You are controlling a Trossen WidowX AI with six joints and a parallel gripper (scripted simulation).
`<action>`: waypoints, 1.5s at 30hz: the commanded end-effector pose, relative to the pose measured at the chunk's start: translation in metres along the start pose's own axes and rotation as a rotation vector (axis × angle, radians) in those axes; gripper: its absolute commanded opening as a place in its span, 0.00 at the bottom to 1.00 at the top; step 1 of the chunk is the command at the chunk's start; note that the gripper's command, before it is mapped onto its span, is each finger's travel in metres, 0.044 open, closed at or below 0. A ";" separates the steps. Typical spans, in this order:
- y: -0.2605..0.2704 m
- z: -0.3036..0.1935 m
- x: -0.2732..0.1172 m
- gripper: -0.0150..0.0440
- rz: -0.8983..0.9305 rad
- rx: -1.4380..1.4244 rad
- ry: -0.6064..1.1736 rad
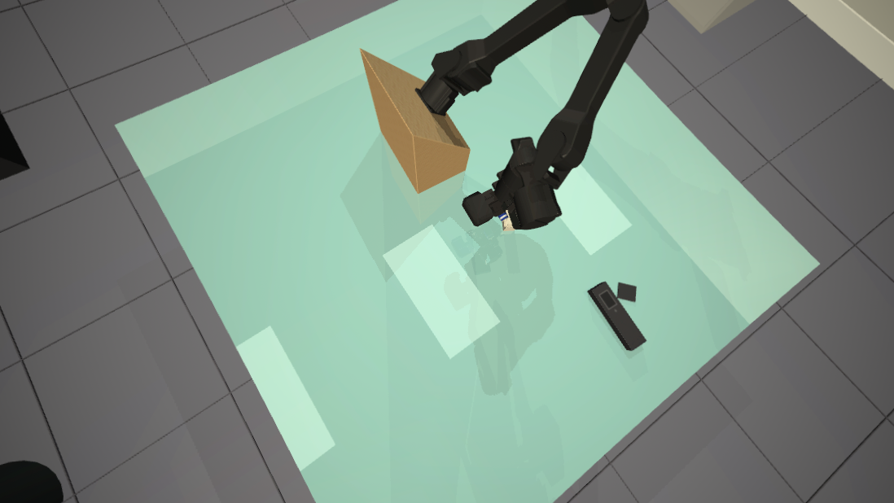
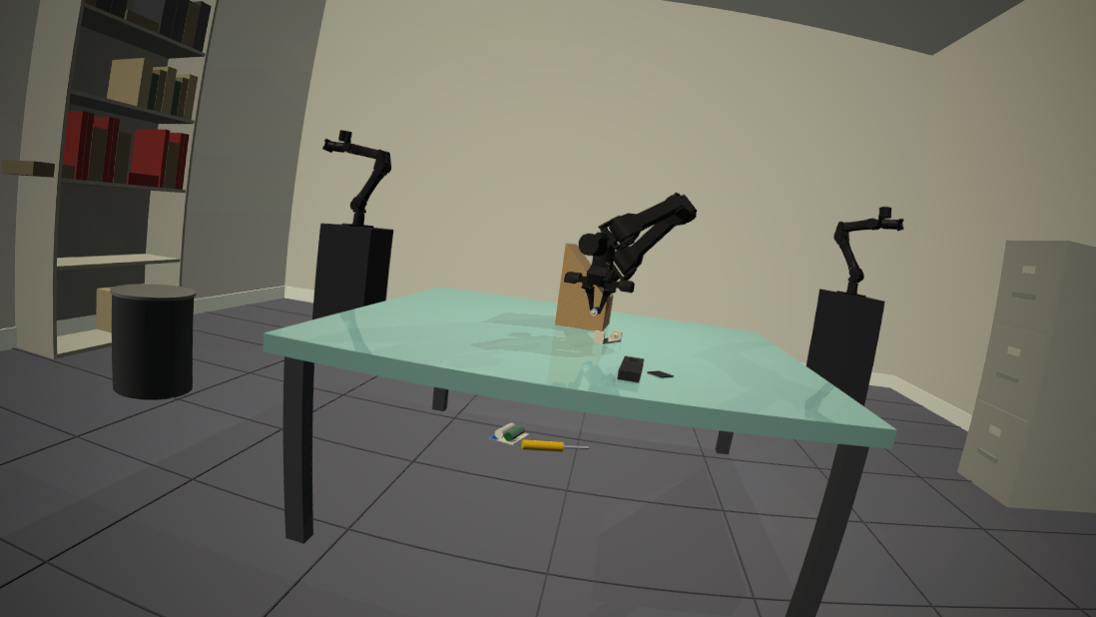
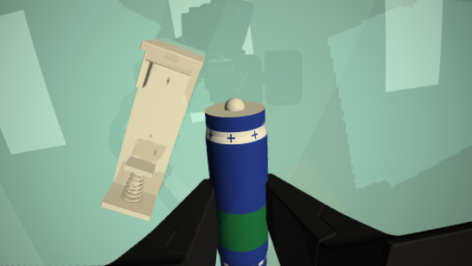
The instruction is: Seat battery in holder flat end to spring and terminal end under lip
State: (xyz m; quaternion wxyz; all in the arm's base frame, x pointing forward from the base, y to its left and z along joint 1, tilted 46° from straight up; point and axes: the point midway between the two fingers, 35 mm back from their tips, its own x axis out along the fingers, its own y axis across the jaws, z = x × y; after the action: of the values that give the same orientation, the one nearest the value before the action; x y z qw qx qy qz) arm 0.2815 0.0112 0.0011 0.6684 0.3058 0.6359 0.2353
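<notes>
The battery [image 3: 237,173] is clamped between the two black fingers of the gripper [image 3: 239,224], which is closed partway onto the lower part of its body, around the green band. Its terminal end, a pale nub on a grey cap with a white ring of plus signs beneath, points up the wrist view, its face tipped toward the wrist camera. The body is blue and stands nearly straight in the wrist view, carried clear of the bench surface.

The holder [image 3: 153,129] lies on the bench just to the left of the battery in the wrist view, apart from it. It is a cream tray, tilted a little off the battery's line, with its coil spring [image 3: 133,186] at the near end and the lip at the far end. Its channel holds nothing.

From the top view, the gripper [image 1: 503,220] hangs over the middle of the glass bench [image 1: 250,206], with a sliver of blue and cream showing beneath it. A brown cardboard wedge [image 1: 413,121] stands behind it beside the arm's base. Well apart, toward the bench's near right edge, lie a black remote control [image 1: 615,315] and a small dark square [image 1: 626,290] just beside it.
</notes>
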 end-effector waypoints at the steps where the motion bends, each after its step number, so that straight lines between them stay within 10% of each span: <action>1: 0.017 0.006 -0.006 0.36 0.001 0.145 -0.011; 45: 0.044 0.011 0.034 0.36 -0.106 0.438 -0.284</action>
State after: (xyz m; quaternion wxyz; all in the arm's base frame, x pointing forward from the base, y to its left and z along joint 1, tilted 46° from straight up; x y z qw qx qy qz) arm 0.2999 0.0627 0.0083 0.6729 0.4408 0.5938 0.0174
